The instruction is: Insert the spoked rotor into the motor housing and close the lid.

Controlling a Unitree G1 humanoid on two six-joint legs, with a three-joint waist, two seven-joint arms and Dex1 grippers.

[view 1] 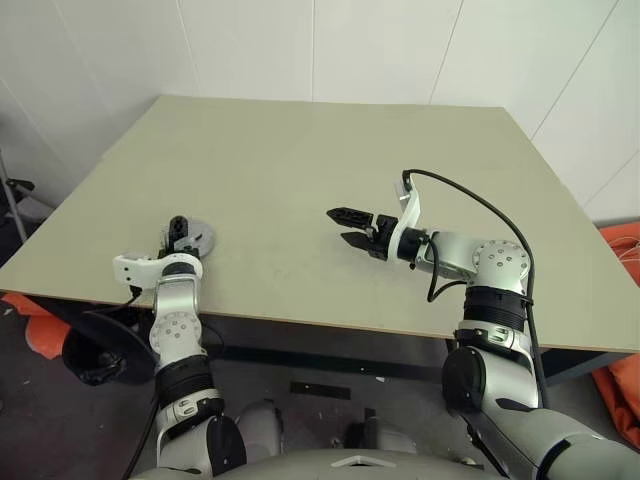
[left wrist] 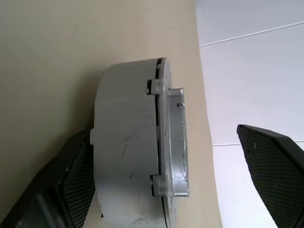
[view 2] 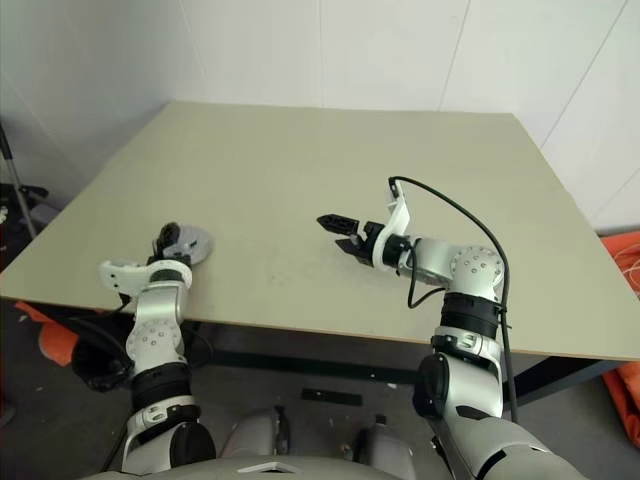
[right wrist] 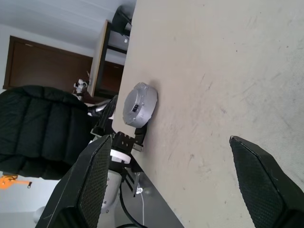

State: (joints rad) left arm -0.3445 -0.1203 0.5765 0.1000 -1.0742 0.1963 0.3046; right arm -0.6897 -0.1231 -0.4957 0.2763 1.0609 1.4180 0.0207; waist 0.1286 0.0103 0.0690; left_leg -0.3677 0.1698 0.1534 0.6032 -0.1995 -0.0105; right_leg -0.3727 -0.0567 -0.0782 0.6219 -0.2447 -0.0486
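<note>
On the pale beige desk (view 1: 300, 160) the task looks nearly finished, as far as I can judge. The short round grey motor housing (left wrist: 126, 152) rests near the desk's front-left corner, and the round grey metal lid (left wrist: 171, 142), with small lugs on its rim, sits closed against it; only a thin dark seam separates the two. The spoked rotor is presumably inside, but I cannot confirm this because the closed lid hides the interior. The left pincer (view 1: 180, 232) is at the assembly with its two black fingers spread wide on either side of it. One finger (left wrist: 76, 180) lies just beside the housing wall, perhaps touching it, and the other stands apart from the lid, so nothing is gripped. The right pincer (view 1: 348, 226) hovers over the middle of the desk, well apart from the assembly, also wide open and empty. What is left seems only to draw the left arm away, and maybe to check that the lid is seated evenly.
</note>
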